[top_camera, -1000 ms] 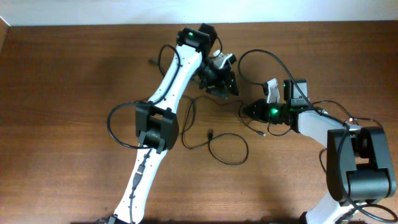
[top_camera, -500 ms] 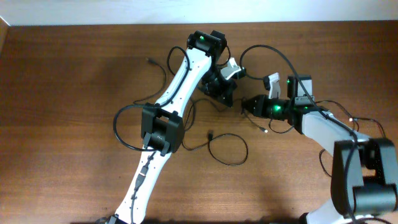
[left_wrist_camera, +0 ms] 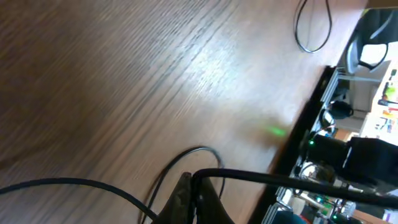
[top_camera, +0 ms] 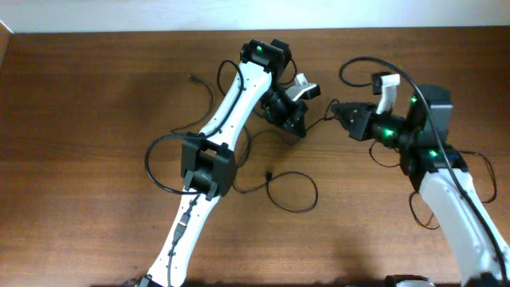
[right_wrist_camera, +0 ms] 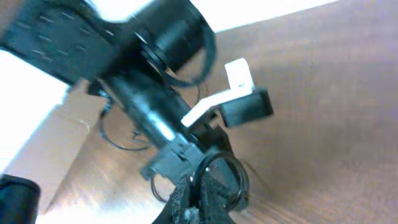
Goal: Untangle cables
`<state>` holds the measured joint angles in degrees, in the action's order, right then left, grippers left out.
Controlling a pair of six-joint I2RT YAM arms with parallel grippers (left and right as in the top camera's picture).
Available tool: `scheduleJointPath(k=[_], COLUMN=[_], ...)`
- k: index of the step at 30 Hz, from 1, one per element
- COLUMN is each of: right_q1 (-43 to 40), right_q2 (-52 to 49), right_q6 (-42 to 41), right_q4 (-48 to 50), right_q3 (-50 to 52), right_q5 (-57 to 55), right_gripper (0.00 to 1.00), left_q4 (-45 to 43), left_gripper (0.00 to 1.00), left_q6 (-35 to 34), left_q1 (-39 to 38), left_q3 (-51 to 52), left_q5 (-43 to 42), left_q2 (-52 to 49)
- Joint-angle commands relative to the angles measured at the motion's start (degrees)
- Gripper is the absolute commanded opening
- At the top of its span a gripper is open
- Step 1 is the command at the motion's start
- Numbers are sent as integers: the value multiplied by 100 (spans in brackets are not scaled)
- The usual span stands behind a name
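Note:
Thin black cables [top_camera: 291,191] lie in loose loops on the wooden table in front of the arms. My left gripper [top_camera: 296,121] is shut on one strand. In the left wrist view that cable [left_wrist_camera: 280,179] leaves the shut fingertips [left_wrist_camera: 196,179] and runs taut to the right. My right gripper [top_camera: 338,112] is held just right of the left one, with a short stretch of cable [top_camera: 321,120] between them. The right wrist view shows my right gripper [right_wrist_camera: 196,182] shut on a small curl of cable [right_wrist_camera: 222,178]. A small plug end [top_camera: 269,171] rests on the table.
Another thin cable end [top_camera: 194,77] lies at the back left of the table. The left arm's white link [top_camera: 231,96] crosses the table's middle. The table edge [left_wrist_camera: 305,124] and a loop [left_wrist_camera: 314,25] show in the left wrist view. A pale wall [top_camera: 119,14] runs along the back.
The right arm has lifted and swung back to the right, pulling its cable away from the left gripper. The left gripper has shifted slightly toward its base and closed on a strand.

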<state>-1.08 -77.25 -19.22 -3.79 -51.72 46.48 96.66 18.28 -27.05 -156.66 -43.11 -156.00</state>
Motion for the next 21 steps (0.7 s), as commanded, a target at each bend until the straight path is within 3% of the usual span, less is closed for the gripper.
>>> scheduleJointPath(k=[1, 5, 8, 9, 10, 12, 14, 17, 21], right_q1=[-111, -319, -452, -452, -455, -457, -455, -457, -457], right_q2=[822, 1733, 2026, 1985, 1897, 1458, 874, 2, -1156], right_q6=[98, 94, 313, 490, 531, 844, 1716, 2380, 2653], right_q4=[125, 11, -887, -1226, -1598, -2319, -2588, -2481, -1716], right_q3=[-122, -122, -122, -122, -120, -122, -122, -122, -122], right_q5=[179, 168, -358, -555, -885, -1460, -1355, -1379, -1381], right_gripper=[4, 4, 4, 12, 36, 48, 53, 58, 57], left_q4=[11, 11, 9, 9, 9, 9, 11, 9, 11], left_gripper=[0, 0, 0, 0, 0, 0, 0, 0, 0], left_q6=[63, 63, 63, 66, 68, 79, 289, 420, 413], left_q1=[63, 63, 68, 68, 68, 31, -70, -334, -544], left_q3=[11, 11, 13, 13, 13, 13, 13, 13, 13], left_q5=[350, 372, 369, 372, 372, 372, 367, 402, 496], left_q2=[-66, -66, -66, -66, -66, -66, -66, -66, -66])
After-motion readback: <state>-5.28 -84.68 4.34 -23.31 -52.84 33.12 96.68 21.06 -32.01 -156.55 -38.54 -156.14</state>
